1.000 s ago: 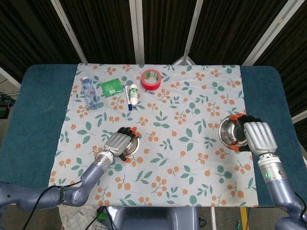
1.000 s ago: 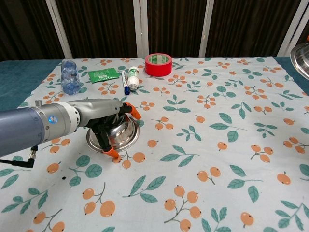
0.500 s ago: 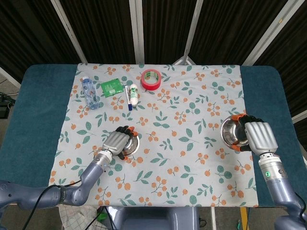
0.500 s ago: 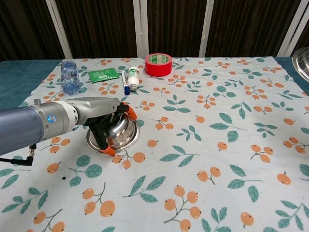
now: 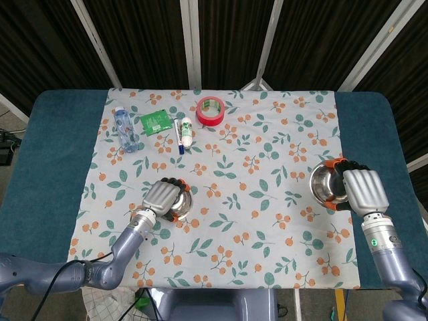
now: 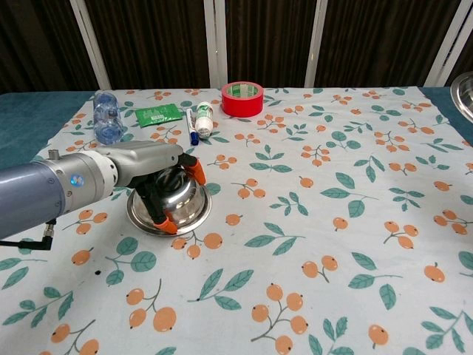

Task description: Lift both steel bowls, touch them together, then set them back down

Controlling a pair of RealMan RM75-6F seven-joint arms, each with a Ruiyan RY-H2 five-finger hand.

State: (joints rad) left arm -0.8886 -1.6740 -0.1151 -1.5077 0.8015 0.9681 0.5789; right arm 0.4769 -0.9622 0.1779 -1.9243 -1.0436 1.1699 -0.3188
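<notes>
Steel bowl number one, the shiny round one near the tabletop's front-left (image 6: 168, 209), has shifted a little toward the robot over the last second, and its rim now looks tipped, the left hand (image 6: 151, 177) clamped over it with orange-tipped fingers curled around both sides. I judge the lift on that side is just starting. The second shiny steel bowl (image 5: 326, 183) is held by the right hand (image 5: 363, 190) close to the tabletop's right edge, gripped at its rim; it has drifted slightly outward, and in the chest view only a sliver of it shows high at the frame's right edge, so it seems already raised.

Between the two bowls the floral cloth (image 5: 254, 200) lies bare, giving open room to bring them together. Clutter sits well apart along the back edge: red tape roll (image 6: 242, 98), small white bottle (image 6: 204, 118), blue-capped pen (image 6: 191, 128), green packet (image 6: 157, 114) and clear water bottle (image 6: 107, 117).
</notes>
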